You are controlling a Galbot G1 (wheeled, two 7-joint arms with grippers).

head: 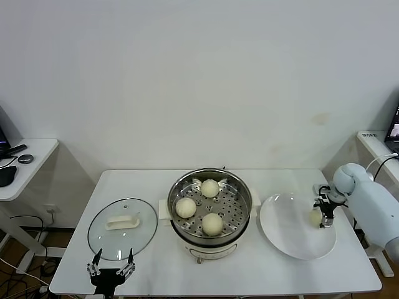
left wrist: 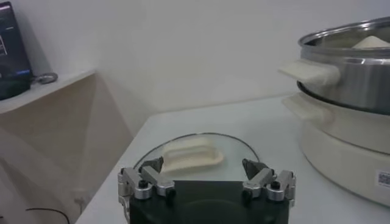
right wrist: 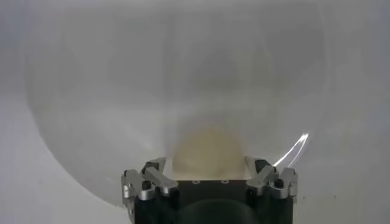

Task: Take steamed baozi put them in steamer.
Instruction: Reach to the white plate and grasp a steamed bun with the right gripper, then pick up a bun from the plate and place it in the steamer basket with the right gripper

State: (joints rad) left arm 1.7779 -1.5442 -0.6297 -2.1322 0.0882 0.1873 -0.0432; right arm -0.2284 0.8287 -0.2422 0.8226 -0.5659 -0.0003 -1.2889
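Table (head: 156, 274): white top carrying everything, with the steamer in the middle, a plate to the robot's right and a lid to its left.
Steamer (head: 242, 192): shiny steel pot on a white base, open, with its perforated tray showing. Three steamed baozi sit on the tray: one at the far side (head: 209, 187), one toward the left (head: 186, 207) and one at the near side (head: 212, 223).
White plate (head: 287, 240): flat, just right of the steamer, holding the last bun near its right edge.
Glass lid (head: 106, 240): lying flat, left of the steamer, white handle up.
Right gripper (head: 325, 215): down over the plate's right part, fingers spread to either side of the bun. From the wrist view I would say they straddle it, though I cannot tell whether the pads touch it yet.
Fourth baozi (right wrist: 207, 149): on the plate, directly between the right gripper's fingers. It is a round dome with no long axis and no particular heading, so grip angle should not matter.
Left gripper (head: 112, 266): idle at the near table edge beside the lid, fingers apart and holding nothing.
Key relation: the right arm is on the bun already and the left is well away. The steamer lies to the gripper's left, with free tray space on the right side.
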